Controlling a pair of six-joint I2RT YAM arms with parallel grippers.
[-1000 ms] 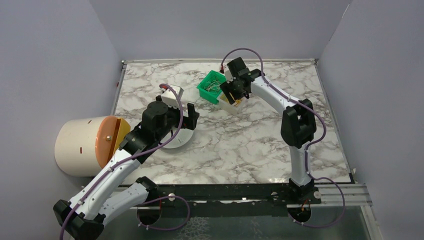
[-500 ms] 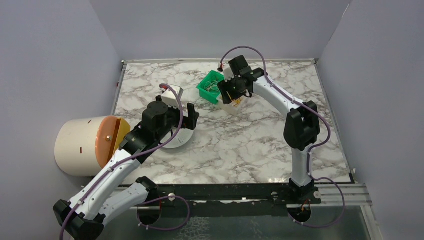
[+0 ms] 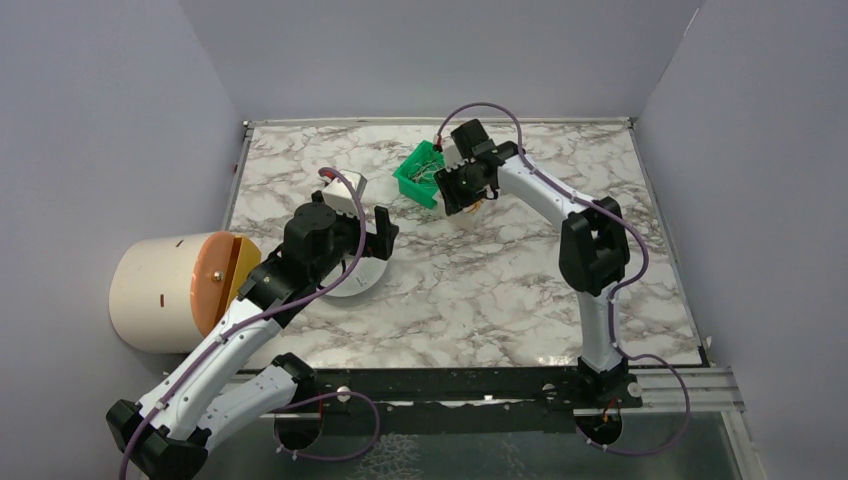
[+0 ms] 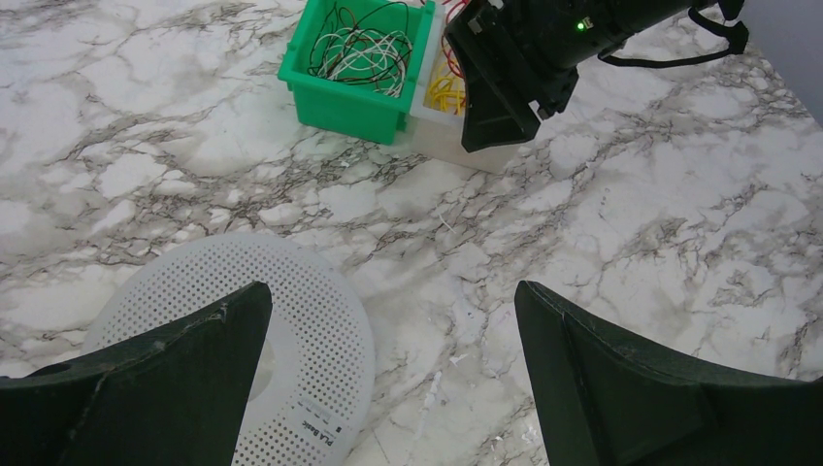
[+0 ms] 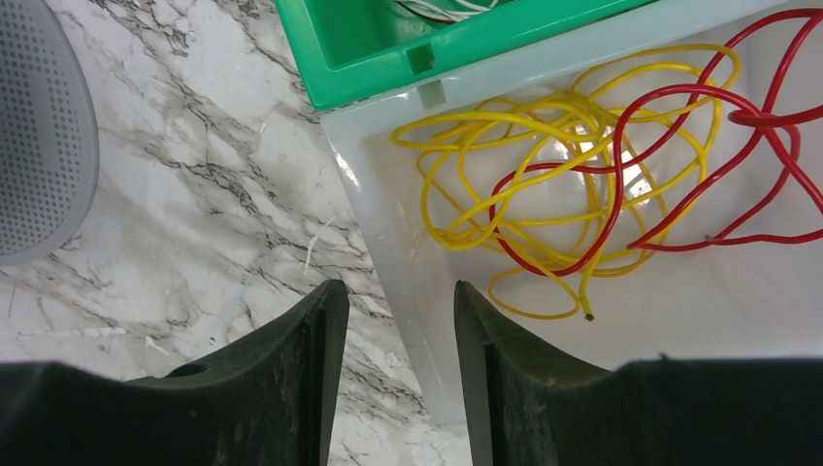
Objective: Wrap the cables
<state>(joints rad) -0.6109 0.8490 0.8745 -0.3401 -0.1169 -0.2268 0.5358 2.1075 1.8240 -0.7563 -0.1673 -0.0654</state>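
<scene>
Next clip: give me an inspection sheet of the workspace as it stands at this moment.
Surface: marble table, no damage seen.
Job's things: red wire lies tangled with yellow wires in the clear bin, not wrapped.
Clutter: green bin holding white and black wires, touching the clear bin; white perforated disc; cream cylinder with orange end, at the left edge.
Pincers: left pincer wide open, empty, by the disc; right pincer partly open above the clear bin's wall, holding nothing.
Cables: purple arm cables loop along both arms, no snag seen.
Surroundings: grey walls on three sides.
</scene>
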